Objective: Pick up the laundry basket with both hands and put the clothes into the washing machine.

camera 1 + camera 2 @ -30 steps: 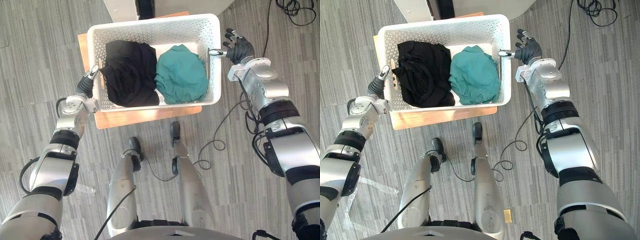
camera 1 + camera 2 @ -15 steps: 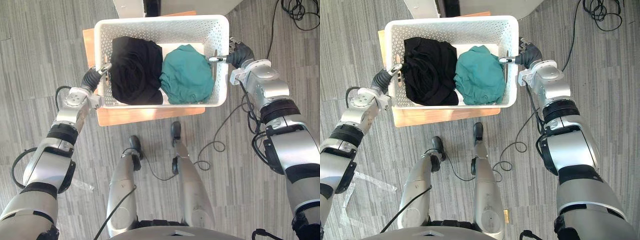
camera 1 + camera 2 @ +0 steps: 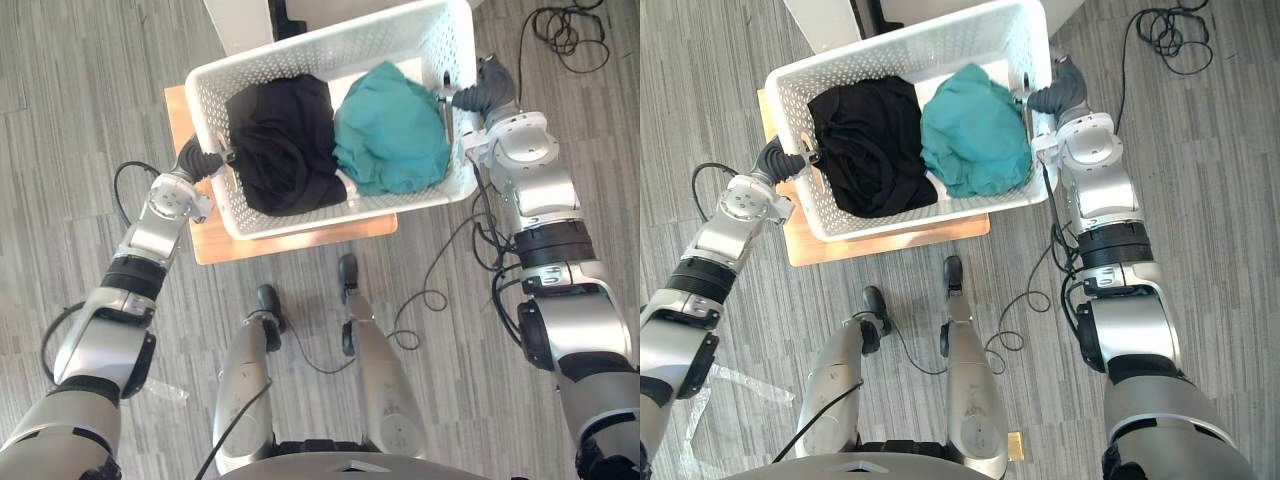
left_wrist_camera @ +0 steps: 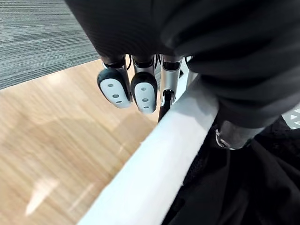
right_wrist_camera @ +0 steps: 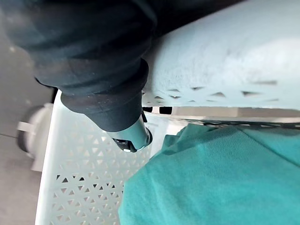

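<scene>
1. Left hand (image 3: 203, 160) clamps the near left end of the laundry basket (image 3: 320, 214). In its wrist view the pale-tipped fingers (image 4: 115, 87) curl down the outer side of the white rim, and the thumb (image 4: 231, 135) hooks over the rim against the black cloth inside.
2. Below those fingers lies the wooden table (image 3: 215, 241). Its pale top shows past the basket's left end and along its near side, on a floor (image 3: 80, 100) of grey striped carpet.
3. Held between the two hands, the white perforated basket sits askew over the table, its left end closer to the robot and its right end swung farther away, past the table's right edge. Whether its base touches the wood cannot be told.
4. Inside, a crumpled heap of black clothes (image 3: 285, 140) fills the left half and a bunched teal garment (image 3: 395, 140) fills the right half. The two heaps press against each other at the middle.
5. At the far right end, the right hand (image 3: 481, 95) grips the basket's rim. In its wrist view the thumb (image 5: 129, 136) reaches over the rim and down the inner wall, just beside the teal cloth. The hand's fingers are hidden behind the wall.
6. Beyond the basket's far rim stands a white unit (image 3: 236, 20) with a dark gap beside it.
</scene>
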